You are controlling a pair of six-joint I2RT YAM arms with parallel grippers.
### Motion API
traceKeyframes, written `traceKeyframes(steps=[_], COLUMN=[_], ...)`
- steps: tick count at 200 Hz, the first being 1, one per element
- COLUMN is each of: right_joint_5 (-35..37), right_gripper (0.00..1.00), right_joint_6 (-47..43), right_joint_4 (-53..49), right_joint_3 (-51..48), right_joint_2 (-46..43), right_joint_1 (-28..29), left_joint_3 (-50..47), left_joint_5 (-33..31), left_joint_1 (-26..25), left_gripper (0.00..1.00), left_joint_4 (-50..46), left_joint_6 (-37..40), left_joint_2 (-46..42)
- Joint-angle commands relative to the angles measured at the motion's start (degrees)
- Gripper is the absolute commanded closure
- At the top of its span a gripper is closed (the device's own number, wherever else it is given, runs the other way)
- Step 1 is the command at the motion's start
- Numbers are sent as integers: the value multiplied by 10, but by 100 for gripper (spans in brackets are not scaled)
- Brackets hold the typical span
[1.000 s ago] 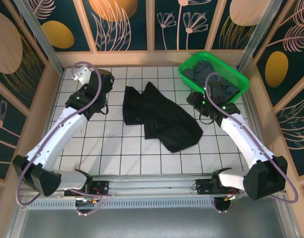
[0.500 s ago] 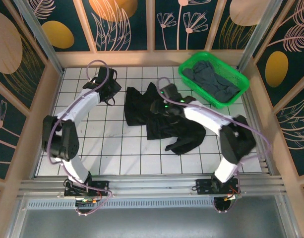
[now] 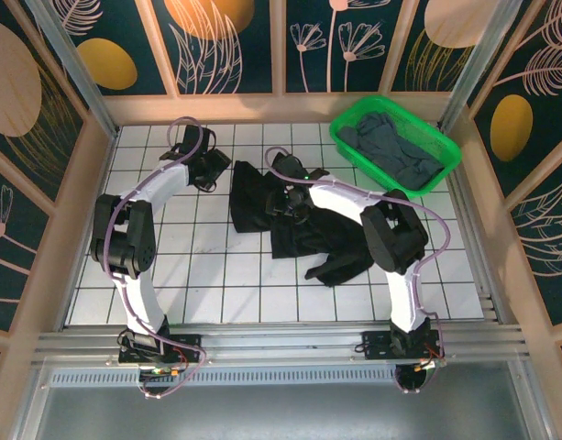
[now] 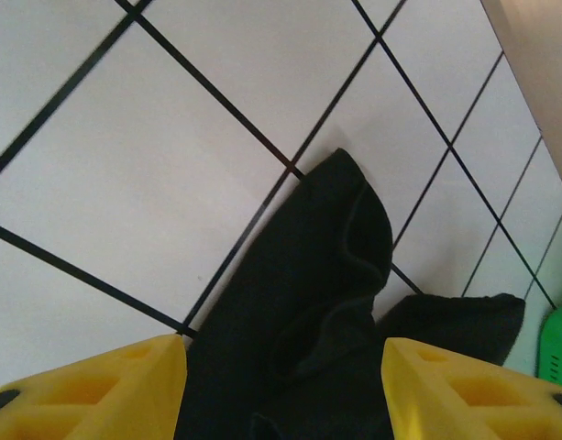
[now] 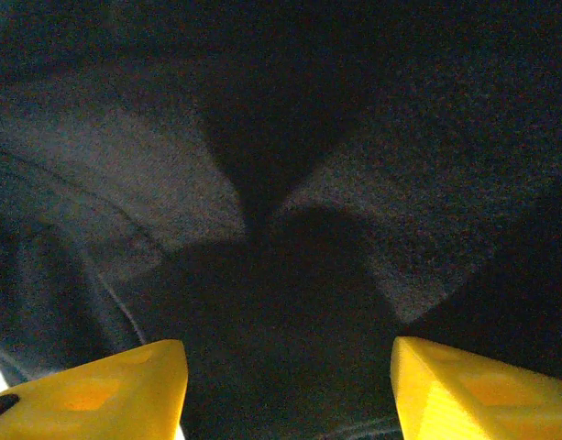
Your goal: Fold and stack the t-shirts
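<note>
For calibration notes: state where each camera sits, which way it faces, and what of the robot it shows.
Top external: above, behind the bases, looking down on tiled table, left arm, right arm, black t-shirt, green basket.
Left wrist: low over tiles, facing the t-shirt's edge; left gripper's yellow fingers open.
Right wrist: close above the t-shirt; right gripper's yellow fingers open.
Shared: top and left wrist both show t-shirt and basket.

A staged robot-lab cell: a white gridded worktop (image 3: 216,275) boxed in by wood-framed panels (image 3: 235,46) printed with leaves, with aluminium rails (image 3: 281,341) along the near edge.
</note>
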Motion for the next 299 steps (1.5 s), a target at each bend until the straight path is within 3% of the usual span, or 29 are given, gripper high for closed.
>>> traceKeyframes(steps=[1, 40, 68, 82, 106, 134, 147, 155, 208, 299], right_joint_5=[46, 140, 184, 204, 216, 202, 194, 190, 149, 22], right_gripper=[36, 27, 30, 38, 63, 75, 87, 100, 100, 100], right_joint_6=[-25, -116, -140, -148, -149, -146, -144, -141, -139, -96], right_joint_4=[-37, -52, -62, -65, -75, -78, -89, -93, -75, -47], right_joint_3=[22, 20, 27, 44, 85, 104, 111, 112, 94, 89], right_joint_2=[-3, -21, 11, 29, 47, 27, 24, 22, -43, -122], right_joint_1=[22, 72, 78, 75, 71, 65, 57, 51, -1, -177], left_joint_3=[9, 12, 8, 10, 9, 7, 3, 0, -4, 67], left_joint_5=[36, 59, 61, 63, 65, 65, 68, 69, 79, 102], left_joint_1=[-2, -10, -12, -14, -17, -28, -34, -37, -46, -60], left_gripper=[40, 39, 39, 40, 40, 41, 41, 41, 39, 32], left_joint_4=[12, 10, 13, 13, 11, 3, 4, 5, 11, 14], left_joint_6=[-4, -1, -4, -2, -1, 8, 8, 8, 3, -13], left_joint_2=[13, 27, 24, 23, 17, 8, 5, 4, 0, 75])
